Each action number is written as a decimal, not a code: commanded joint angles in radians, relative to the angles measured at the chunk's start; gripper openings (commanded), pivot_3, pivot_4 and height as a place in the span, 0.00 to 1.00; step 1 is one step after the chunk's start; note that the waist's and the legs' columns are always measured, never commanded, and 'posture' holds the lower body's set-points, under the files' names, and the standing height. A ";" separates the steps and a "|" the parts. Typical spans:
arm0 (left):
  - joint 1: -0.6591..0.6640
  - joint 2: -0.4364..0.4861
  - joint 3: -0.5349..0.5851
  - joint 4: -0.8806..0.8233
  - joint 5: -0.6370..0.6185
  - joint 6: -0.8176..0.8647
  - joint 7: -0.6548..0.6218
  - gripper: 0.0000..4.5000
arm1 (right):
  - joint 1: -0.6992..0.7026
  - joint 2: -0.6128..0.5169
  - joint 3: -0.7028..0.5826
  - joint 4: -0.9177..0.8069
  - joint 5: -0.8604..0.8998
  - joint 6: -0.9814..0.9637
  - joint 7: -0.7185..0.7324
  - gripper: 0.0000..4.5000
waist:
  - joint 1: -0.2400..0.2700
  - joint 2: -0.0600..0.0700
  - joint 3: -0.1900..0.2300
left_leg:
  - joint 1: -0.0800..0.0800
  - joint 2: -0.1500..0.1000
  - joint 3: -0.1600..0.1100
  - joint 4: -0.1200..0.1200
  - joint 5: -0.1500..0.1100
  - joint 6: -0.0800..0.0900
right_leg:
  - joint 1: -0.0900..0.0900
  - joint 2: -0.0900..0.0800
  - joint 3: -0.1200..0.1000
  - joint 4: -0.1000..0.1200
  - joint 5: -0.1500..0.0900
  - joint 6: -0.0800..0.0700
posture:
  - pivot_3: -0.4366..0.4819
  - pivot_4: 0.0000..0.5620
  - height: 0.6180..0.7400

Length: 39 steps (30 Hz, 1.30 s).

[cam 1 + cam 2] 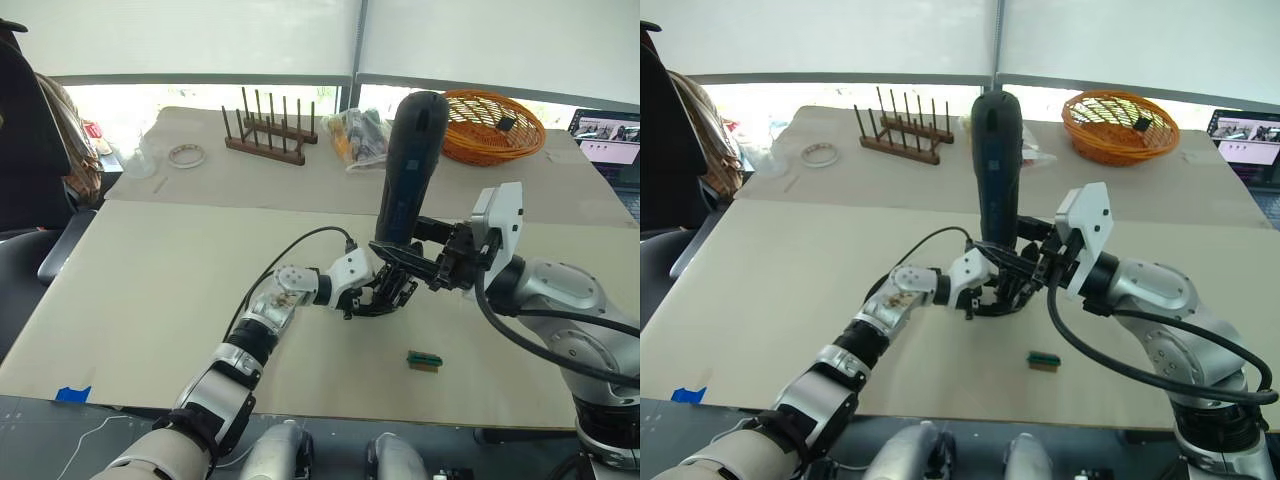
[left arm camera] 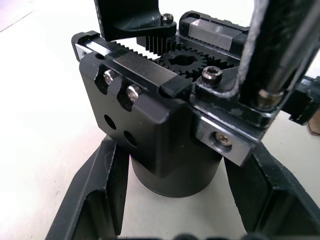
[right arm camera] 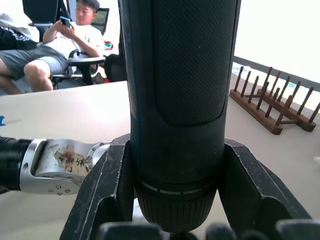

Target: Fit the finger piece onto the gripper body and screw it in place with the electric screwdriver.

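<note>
One gripper body [image 2: 165, 145] clamped in left hand [image 1: 385, 292]; one electric screwdriver [image 1: 408, 165] (upright) gripped by right hand [image 1: 415, 262] just above; one green block [image 1: 424, 359] nearby.

Gripper body [image 2: 165, 145] between jaws

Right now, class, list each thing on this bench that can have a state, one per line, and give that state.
electric screwdriver: upright, clamped in the right pincer, tip down at the gripper body.
gripper body: held between the left pincer fingers, gears exposed on top.
finger piece: seated on the body's toothed rack.
small green-and-black block: lying loose on the table.
orange basket: upright, a dark item inside.
wooden peg rack: standing, no items on its pegs.
</note>
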 commanded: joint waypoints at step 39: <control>0.061 0.274 0.057 -0.420 -0.196 0.378 -0.326 1.00 | 0.168 -0.273 -0.485 -0.072 0.767 0.234 -0.105 0.43 | -0.006 0.001 0.002 | -0.007 0.001 0.000 -0.003 -0.001 -0.001 | -0.002 -0.002 -0.001 -0.001 0.000 0.000 | 0.48 0.27 1.00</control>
